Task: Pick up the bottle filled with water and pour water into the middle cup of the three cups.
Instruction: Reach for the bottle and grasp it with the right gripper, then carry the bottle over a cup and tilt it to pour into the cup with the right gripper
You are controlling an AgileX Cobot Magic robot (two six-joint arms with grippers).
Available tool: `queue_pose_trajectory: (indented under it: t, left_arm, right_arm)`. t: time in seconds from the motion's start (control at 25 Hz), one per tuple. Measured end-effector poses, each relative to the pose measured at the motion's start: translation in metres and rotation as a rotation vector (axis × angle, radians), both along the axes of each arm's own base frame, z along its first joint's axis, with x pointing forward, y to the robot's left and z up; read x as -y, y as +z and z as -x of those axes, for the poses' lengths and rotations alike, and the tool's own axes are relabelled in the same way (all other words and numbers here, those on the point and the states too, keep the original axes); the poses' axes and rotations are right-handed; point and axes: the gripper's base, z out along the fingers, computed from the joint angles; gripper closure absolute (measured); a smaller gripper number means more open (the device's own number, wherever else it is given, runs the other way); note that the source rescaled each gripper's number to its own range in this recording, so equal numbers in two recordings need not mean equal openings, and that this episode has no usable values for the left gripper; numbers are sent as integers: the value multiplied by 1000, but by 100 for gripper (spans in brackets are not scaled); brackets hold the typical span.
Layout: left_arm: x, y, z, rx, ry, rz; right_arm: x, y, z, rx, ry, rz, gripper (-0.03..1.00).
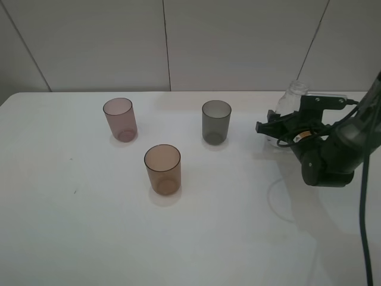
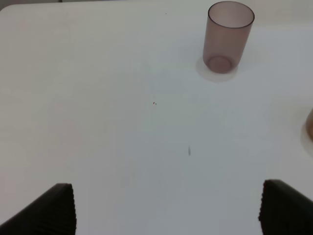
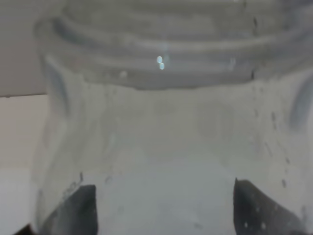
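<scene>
The job is only just starting. No water is poured yet.

The left gripper (image 2: 168,196) hangs over the left side of the counter (image 1: 71,238). It is wide open and holds nothing.

The pink cup (image 1: 120,119) stands toward the back left. The middle cup (image 1: 162,169) is the brown one. It stands a bit nearer the front edge, between the other two, and it looks empty. The grey cup (image 1: 216,121) stands toward the back.

The bottle (image 1: 294,92) is near the back right corner, well apart from the cups. It stands upright and I think it is not lifted yet. The right gripper (image 3: 164,208) is closed on its sides, below the neck.

What is left: lift the bottle, carry it over to the brown cup, and tip it.

The bottle is clear plastic with no cap. It has rings around its wide neck and round shoulders. Little drops stick to it.
</scene>
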Motion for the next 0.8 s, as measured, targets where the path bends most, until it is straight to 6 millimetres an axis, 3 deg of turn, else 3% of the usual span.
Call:
queue_pose_trajectory:
  t: [0.24, 0.6, 0.8]
  left_arm:
    - [0, 0, 0, 0, 0, 0]
    - [0, 0, 0, 0, 0, 0]
    - [0, 0, 0, 0, 0, 0]
  right_arm:
    - [0, 8, 4, -7, 24, 25, 97]
    - [-14, 74, 38, -13, 321, 187, 97]
    - [-10, 99, 62, -64, 359, 229, 97]
